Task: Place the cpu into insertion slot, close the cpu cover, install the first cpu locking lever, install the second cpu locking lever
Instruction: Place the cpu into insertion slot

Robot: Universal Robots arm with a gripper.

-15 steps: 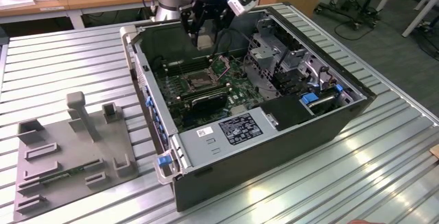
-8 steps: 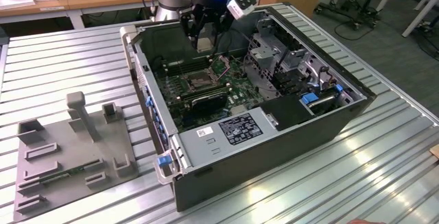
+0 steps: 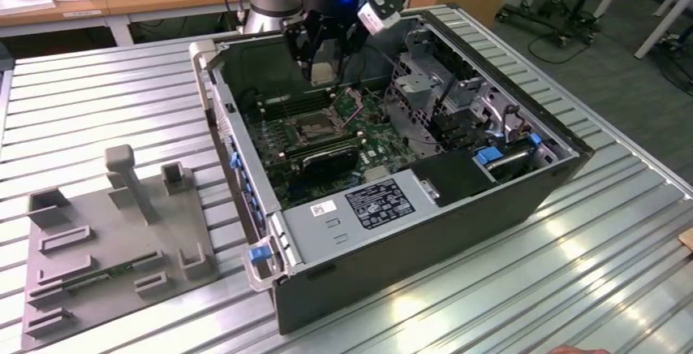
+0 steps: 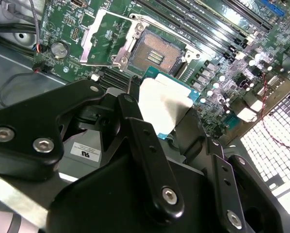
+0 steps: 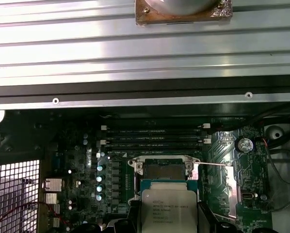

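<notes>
My gripper (image 3: 321, 70) hangs over the open computer case, shut on the cpu (image 4: 163, 103), a flat silvery square chip held by its edges between the two black fingers (image 4: 130, 114). In the first wrist view the cpu (image 5: 168, 209) sits just short of the insertion slot (image 5: 163, 170), above it and apart from it. The insertion slot (image 4: 157, 52) lies bare, with a dark centre and a silver rim. The cpu cover (image 4: 102, 41) is swung open to one side of the slot. In the exterior view the slot (image 3: 311, 131) is on the green motherboard below the gripper.
Long black memory slots (image 5: 152, 138) run beside the socket. The case wall (image 3: 222, 102), a drive cage (image 3: 444, 94) and a labelled silver-grey box (image 3: 379, 201) hem in the motherboard. A grey fixture plate (image 3: 109, 232) lies on the ribbed metal table at the exterior view's left.
</notes>
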